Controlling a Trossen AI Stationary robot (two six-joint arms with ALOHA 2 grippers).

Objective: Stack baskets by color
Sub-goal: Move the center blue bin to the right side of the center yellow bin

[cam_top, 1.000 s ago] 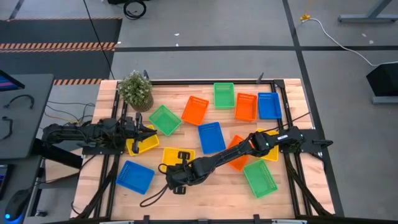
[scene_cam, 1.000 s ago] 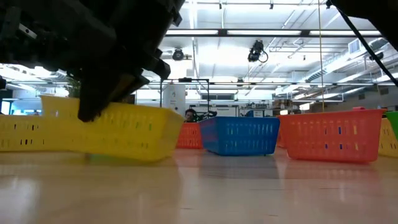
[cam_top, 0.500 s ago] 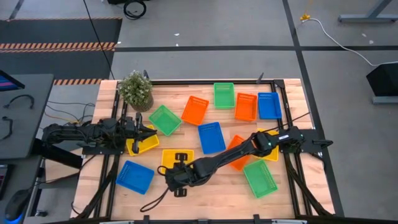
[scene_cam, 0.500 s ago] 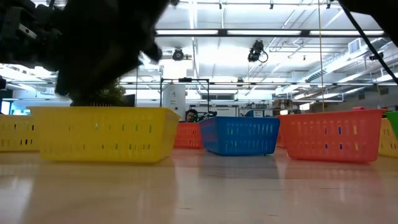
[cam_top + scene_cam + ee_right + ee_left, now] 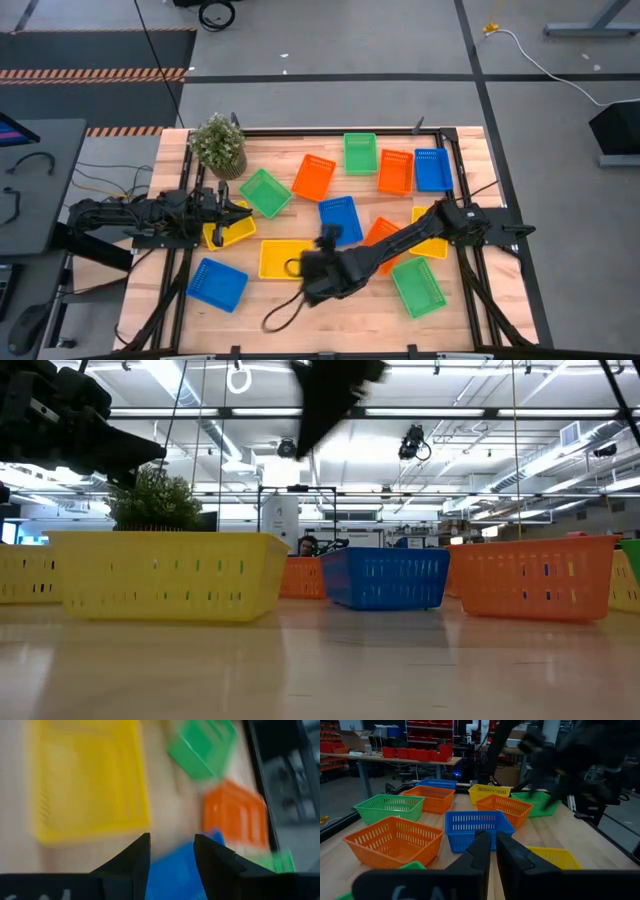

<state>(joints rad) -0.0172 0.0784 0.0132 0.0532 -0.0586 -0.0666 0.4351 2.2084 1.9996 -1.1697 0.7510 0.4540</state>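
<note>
Yellow basket point(image 5: 283, 259) freestanding, right gripper point(image 5: 171, 851) parted

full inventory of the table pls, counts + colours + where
green baskets: 3; back centre, left of centre, front right
orange baskets: 3; back, centre-back, under right arm
blue baskets: 3; back right, centre, front left
yellow baskets: 3; left, front centre, right
plant: 1, green, back left corner
table: 1, wood
left gripper: shut, over left yellow basket
right gripper: open, empty, front centre
</note>
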